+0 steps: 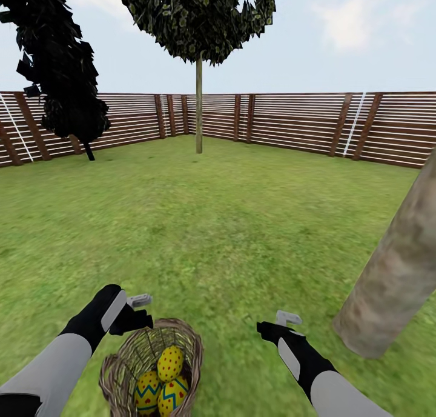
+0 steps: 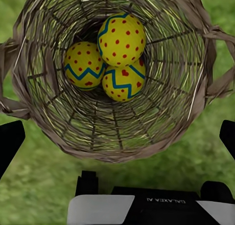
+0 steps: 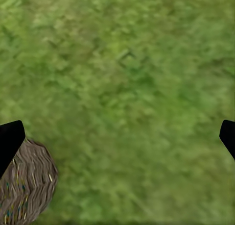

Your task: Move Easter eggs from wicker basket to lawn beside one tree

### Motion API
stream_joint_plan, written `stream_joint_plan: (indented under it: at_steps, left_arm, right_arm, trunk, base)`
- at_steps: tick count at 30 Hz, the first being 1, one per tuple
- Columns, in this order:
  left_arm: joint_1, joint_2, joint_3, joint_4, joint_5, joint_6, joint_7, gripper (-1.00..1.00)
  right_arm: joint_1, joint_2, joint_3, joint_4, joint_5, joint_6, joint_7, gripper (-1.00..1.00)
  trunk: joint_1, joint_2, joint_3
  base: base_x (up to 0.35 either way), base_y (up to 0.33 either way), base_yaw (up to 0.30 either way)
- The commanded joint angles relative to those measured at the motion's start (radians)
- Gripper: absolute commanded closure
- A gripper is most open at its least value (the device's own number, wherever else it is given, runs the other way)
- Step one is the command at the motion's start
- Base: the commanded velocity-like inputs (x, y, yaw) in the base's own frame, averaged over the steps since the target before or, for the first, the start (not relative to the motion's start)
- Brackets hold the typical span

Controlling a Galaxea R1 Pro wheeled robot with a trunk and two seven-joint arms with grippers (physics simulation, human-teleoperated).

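Your round, deep brown wicker basket of open woven twigs point(image 1: 151, 368) sits on the mottled green lawn point(image 1: 218, 223) directly in front of you, low in the head view. All three yellow Easter eggs with red dots are inside it, bunched at the bottom and touching one another. From your left wrist camera: one egg with mostly red dots point(image 2: 122, 39) lies on top, leaning against the other two; a second egg with a blue-green zigzag band point(image 2: 83, 65) sits beside it; a third zigzag egg point(image 2: 123, 83) is partly under the top one. Small loop handles show at the basket's sides.

Your left gripper point(image 1: 138, 311) hangs just above and behind the basket's rim, looking straight down into it. Its black fingers point(image 2: 10, 142) stand wide apart, with nothing between them.

Your right gripper point(image 1: 275, 326) hovers over bare grass, to the right of the basket and apart from it. Its fingertips point(image 3: 11, 139) are spread wide too, empty.

The thick, pale grey-brown mottled tree trunk point(image 1: 396, 271) rises from the lawn near your right arm. Farther off stand a thin-trunked tree with a round crown point(image 1: 198, 102) and a dark, almost black bushy tree point(image 1: 60, 71), both before the brown slatted wooden fence point(image 1: 290, 123).
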Motion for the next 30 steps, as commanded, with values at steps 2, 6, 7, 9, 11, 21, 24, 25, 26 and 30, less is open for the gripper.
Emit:
stream_joint_plan:
  at_steps: [2,6,7,9,11,21,24,25,26,30]
  left_arm:
    - [0.000,0.001,-0.006,-0.002,0.011,0.002,0.009,-1.00]
    - [0.000,0.001,-0.007,-0.003,0.011,0.002,0.004,-1.00]
    - [0.000,0.001,-0.007,-0.003,0.011,0.000,0.002,-1.00]
    - [-0.001,0.001,-0.012,-0.001,0.010,-0.009,-0.008,-1.00]
    - [-0.001,0.001,-0.022,0.000,0.010,-0.014,-0.017,-1.00]
    - [0.000,0.003,-0.086,0.006,0.009,-0.034,-0.050,-1.00]
    - [0.000,0.003,-0.089,0.006,0.008,-0.049,-0.051,-1.00]
    - [0.000,0.003,-0.090,0.006,0.008,-0.053,-0.052,-1.00]
    - [0.000,0.003,-0.091,0.006,0.007,-0.061,-0.053,-1.00]
    - [0.000,0.005,-0.096,0.007,0.007,-0.070,-0.055,-1.00]
  right_arm:
    - [0.000,0.001,-0.005,-0.002,-0.005,0.005,-0.002,-1.00]
    - [0.000,0.001,-0.005,-0.002,-0.005,0.005,-0.002,-1.00]
    - [0.000,0.001,-0.005,-0.002,-0.005,0.005,-0.002,-1.00]
    - [0.000,0.001,-0.006,-0.002,-0.005,0.005,-0.002,-1.00]
    - [0.000,0.000,-0.006,-0.002,-0.005,0.005,-0.002,-1.00]
    - [0.000,-0.001,-0.007,-0.003,-0.005,0.005,-0.001,-1.00]
    - [0.000,-0.001,-0.007,-0.003,-0.005,0.005,-0.001,-1.00]
    - [0.000,-0.001,-0.007,-0.003,-0.005,0.005,-0.001,-1.00]
    - [0.000,-0.001,-0.007,-0.004,-0.005,0.005,-0.001,-1.00]
    - [0.000,-0.001,-0.006,-0.009,-0.005,0.003,-0.001,-1.00]
  trunk:
    - [0.008,-0.015,-0.007]
    - [0.023,-0.043,-0.020]
    - [0.027,-0.050,-0.023]
    - [0.035,-0.064,-0.029]
    - [0.042,-0.078,-0.036]
    - [0.081,-0.148,-0.067]
    - [0.092,-0.169,-0.076]
    - [0.096,-0.176,-0.079]
    - [0.100,-0.183,-0.083]
    - [0.115,-0.211,-0.095]
  base:
    - [0.000,0.000,0.000]
    - [0.000,0.000,0.000]
    - [0.000,0.000,0.000]
    - [0.000,0.000,0.000]
    - [0.000,0.000,0.000]
    - [0.000,0.000,0.000]
    - [0.000,0.000,0.000]
    - [0.000,0.000,0.000]
    - [0.000,0.000,0.000]
    - [0.000,0.000,0.000]
